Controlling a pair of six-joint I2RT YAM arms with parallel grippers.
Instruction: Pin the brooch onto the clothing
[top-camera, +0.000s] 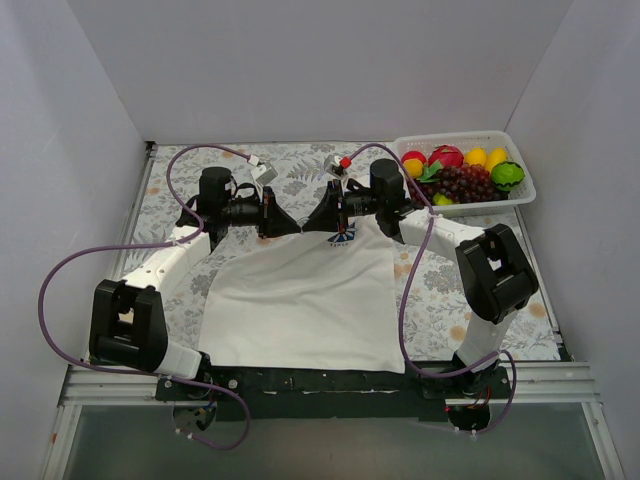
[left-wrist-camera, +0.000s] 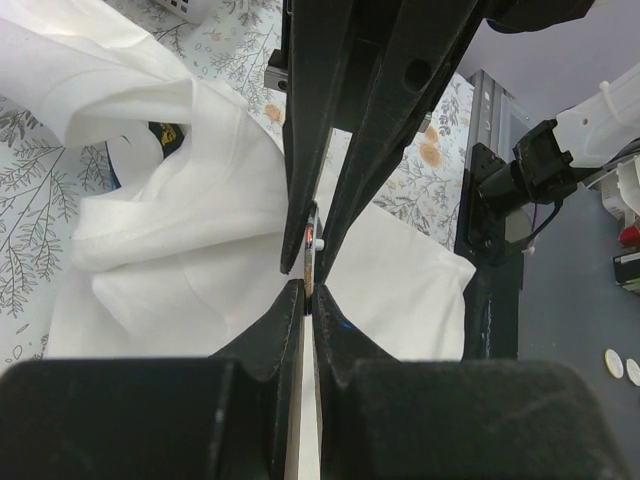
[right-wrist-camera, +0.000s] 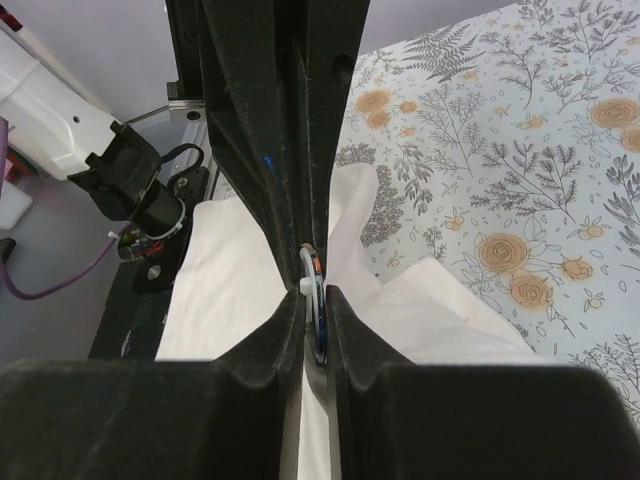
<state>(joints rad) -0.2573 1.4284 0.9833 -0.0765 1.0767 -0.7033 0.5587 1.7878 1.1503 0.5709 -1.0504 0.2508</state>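
Observation:
The clothing (top-camera: 310, 300), a white T-shirt, lies on the table, its far part raised in folds, with its neck at the far side. Both grippers meet nose to nose just above the collar. The brooch (right-wrist-camera: 319, 325) shows edge-on as a thin dark blue plate with a white ring. My right gripper (right-wrist-camera: 314, 292) is shut on it, with a fold of shirt rising just beside the jaws. In the left wrist view my left gripper (left-wrist-camera: 310, 288) is shut on the same thin brooch (left-wrist-camera: 311, 245) from the opposite side. In the top view the fingertips hide the brooch.
A white basket (top-camera: 520, 165) of toy fruit stands at the back right. A floral cloth (top-camera: 300, 165) covers the table. White walls close in the left, right and back. Purple cables loop from both arms over the table.

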